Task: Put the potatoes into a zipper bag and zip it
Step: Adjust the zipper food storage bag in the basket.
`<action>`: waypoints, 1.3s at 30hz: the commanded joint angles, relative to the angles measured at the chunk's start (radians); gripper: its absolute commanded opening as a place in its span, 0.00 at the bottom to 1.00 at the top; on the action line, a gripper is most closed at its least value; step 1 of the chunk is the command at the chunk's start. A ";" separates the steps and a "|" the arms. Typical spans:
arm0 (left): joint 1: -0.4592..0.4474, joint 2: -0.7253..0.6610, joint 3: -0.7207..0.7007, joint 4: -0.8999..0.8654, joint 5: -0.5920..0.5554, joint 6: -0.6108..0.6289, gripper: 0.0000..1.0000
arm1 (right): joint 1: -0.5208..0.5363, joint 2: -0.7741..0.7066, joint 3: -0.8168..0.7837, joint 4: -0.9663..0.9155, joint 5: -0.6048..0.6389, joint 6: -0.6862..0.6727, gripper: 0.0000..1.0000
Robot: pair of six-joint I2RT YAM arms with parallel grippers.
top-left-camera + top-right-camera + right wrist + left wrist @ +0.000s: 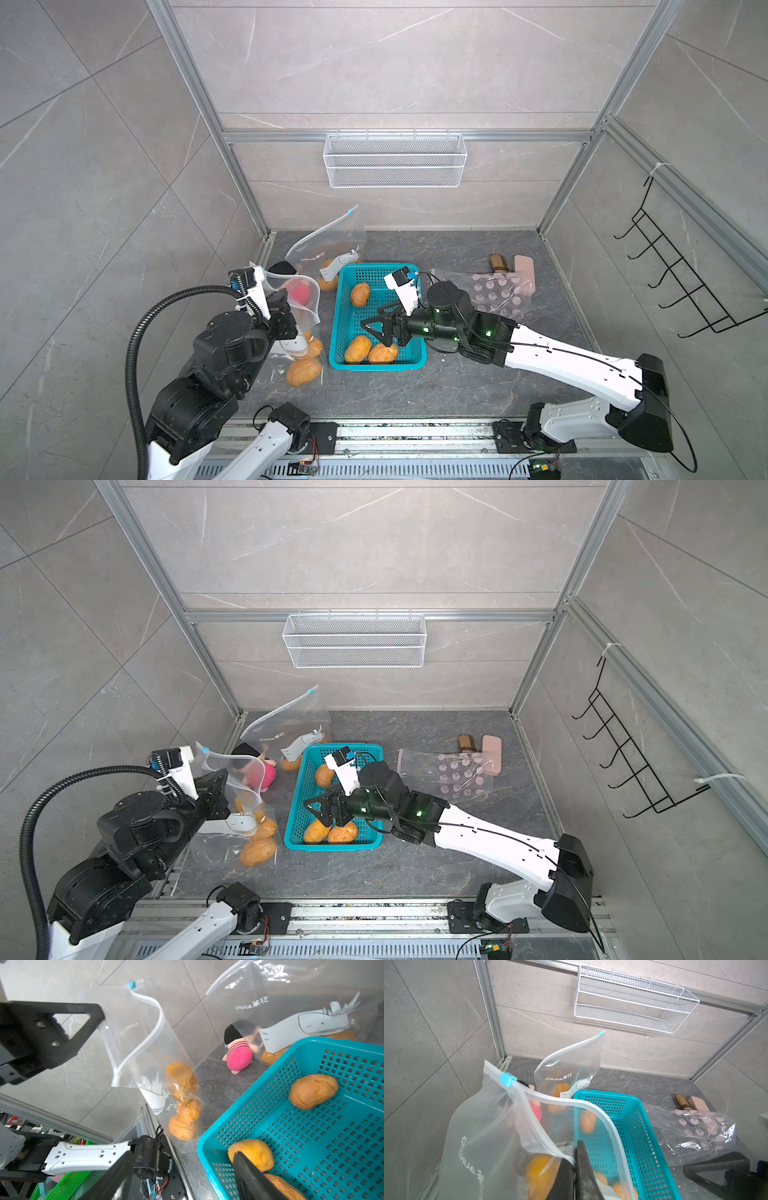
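Left wrist view, left hand point(576, 1153) pinching zipper bag point(483, 1126)

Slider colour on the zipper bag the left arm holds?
The slider is light blue; the left wrist view shows it best.

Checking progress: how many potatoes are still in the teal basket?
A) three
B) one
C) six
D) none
A: in both top views the teal basket holds three potatoes, one toward its far end and two side by side at its near end.
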 commanded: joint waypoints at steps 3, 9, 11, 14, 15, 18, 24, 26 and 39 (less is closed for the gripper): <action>0.004 0.017 0.011 0.110 -0.006 -0.014 0.00 | 0.041 0.067 0.134 -0.015 -0.018 -0.083 0.76; 0.004 0.024 0.009 0.116 -0.003 -0.027 0.00 | 0.070 0.178 0.278 -0.036 0.019 -0.178 0.76; 0.004 0.028 0.011 0.116 -0.003 -0.027 0.00 | 0.082 0.225 0.349 -0.067 0.002 -0.193 0.75; 0.004 0.036 0.015 0.116 0.004 -0.027 0.00 | 0.098 0.295 0.440 -0.115 0.003 -0.201 0.73; 0.004 0.038 0.017 0.116 0.008 -0.027 0.00 | 0.102 0.312 0.459 -0.122 0.005 -0.204 0.71; 0.004 0.041 0.019 0.113 0.012 -0.024 0.00 | 0.106 0.350 0.486 -0.130 0.033 -0.211 0.69; 0.004 0.035 0.022 0.114 0.011 -0.020 0.00 | 0.111 0.397 0.525 -0.164 0.081 -0.218 0.61; 0.004 0.036 0.023 0.116 0.022 -0.019 0.00 | 0.111 0.416 0.550 -0.187 0.079 -0.219 0.57; 0.004 0.016 0.011 0.108 0.028 -0.001 0.00 | 0.113 0.438 0.569 -0.176 0.089 -0.208 0.10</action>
